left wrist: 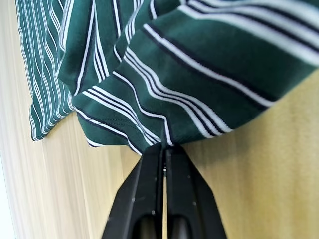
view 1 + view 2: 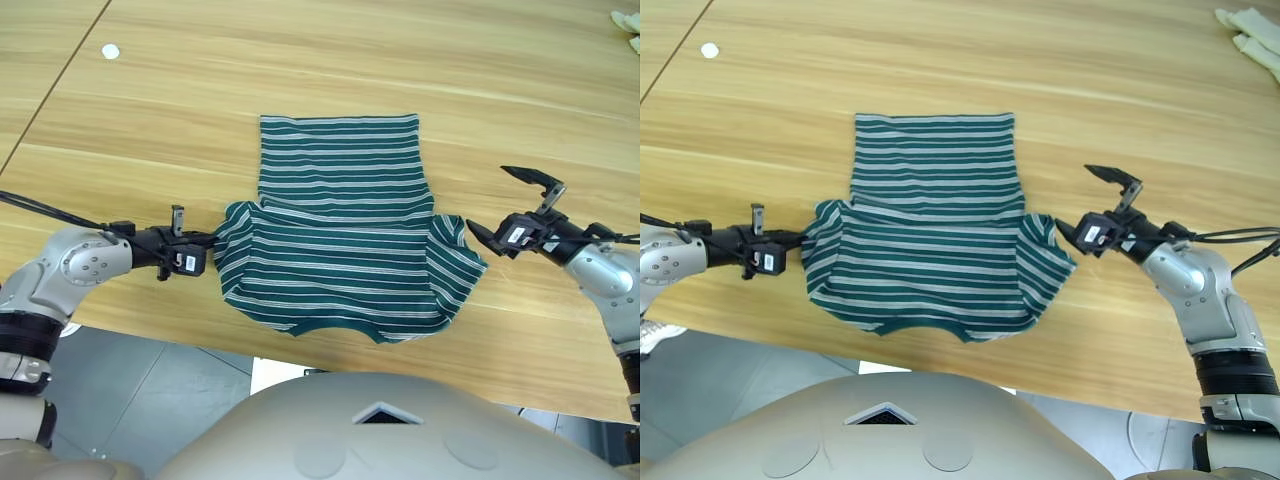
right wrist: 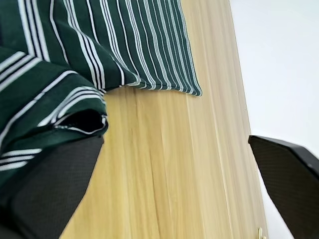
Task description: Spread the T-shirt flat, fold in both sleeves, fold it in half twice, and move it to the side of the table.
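- Left gripper (image 2: 213, 241): fingers pressed together, clamped on hem of left sleeve (image 2: 232, 252).
- T-shirt (image 2: 340, 225): green-striped, lying on table (image 2: 300, 70) near front edge, collar toward robot, body mostly flat, sleeves rumpled.
- Right gripper (image 2: 487, 199): fingers wide apart, lower finger touching right sleeve (image 2: 455, 262), nothing gripped.
- Step, as judged: sleeve fold not yet done.
- Next move calls for: right fingers closing on sleeve hem, then both sleeves carried inward over body.
- Writing: none legible on shirt. Small white tags on grippers unreadable.

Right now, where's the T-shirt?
In the head views the T-shirt lies on the table near the robot, between the left gripper pinching its sleeve and the open right gripper.
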Robot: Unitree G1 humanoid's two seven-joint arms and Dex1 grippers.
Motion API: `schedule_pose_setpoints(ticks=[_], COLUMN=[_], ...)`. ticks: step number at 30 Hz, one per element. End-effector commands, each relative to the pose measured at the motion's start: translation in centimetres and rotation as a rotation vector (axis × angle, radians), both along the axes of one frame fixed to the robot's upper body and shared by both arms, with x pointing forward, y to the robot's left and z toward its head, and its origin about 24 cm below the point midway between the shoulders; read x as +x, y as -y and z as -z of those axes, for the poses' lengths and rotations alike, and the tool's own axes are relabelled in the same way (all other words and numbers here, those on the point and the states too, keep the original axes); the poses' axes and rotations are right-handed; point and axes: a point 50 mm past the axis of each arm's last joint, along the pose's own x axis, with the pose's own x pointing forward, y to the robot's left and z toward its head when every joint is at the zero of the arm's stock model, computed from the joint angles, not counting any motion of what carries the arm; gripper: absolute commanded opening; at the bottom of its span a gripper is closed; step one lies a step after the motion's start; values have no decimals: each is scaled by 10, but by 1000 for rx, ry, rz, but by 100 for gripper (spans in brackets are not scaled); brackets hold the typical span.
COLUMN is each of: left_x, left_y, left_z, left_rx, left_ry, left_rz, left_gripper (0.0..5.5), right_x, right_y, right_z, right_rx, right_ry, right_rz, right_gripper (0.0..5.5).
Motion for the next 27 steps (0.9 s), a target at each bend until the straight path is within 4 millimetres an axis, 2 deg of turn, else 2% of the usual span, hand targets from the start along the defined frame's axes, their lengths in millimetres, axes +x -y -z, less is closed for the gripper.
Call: schedule_pose_setpoints(ticks=[1,8,19,27], left_x=[3,7,-7,-4], left_y=[2,4,-6,33], left_z=[-3,-24,-21,-30], left_rx=[-5,-73,-44,-263], left_ry=[17,55,-3,96], left_rz=[15,4,-1,111], left_gripper=[2,2,2,2], right_x=[-1,-1,-2,-1], right_y=[-1,-2,-1,-1], right_z=[1,-1,-2,-4], right_rx=[5,6,4,1], right_ry=[-6,0,3,7], right_rz=[-6,-9,-13,-17], right_gripper=[540,540,540,540])
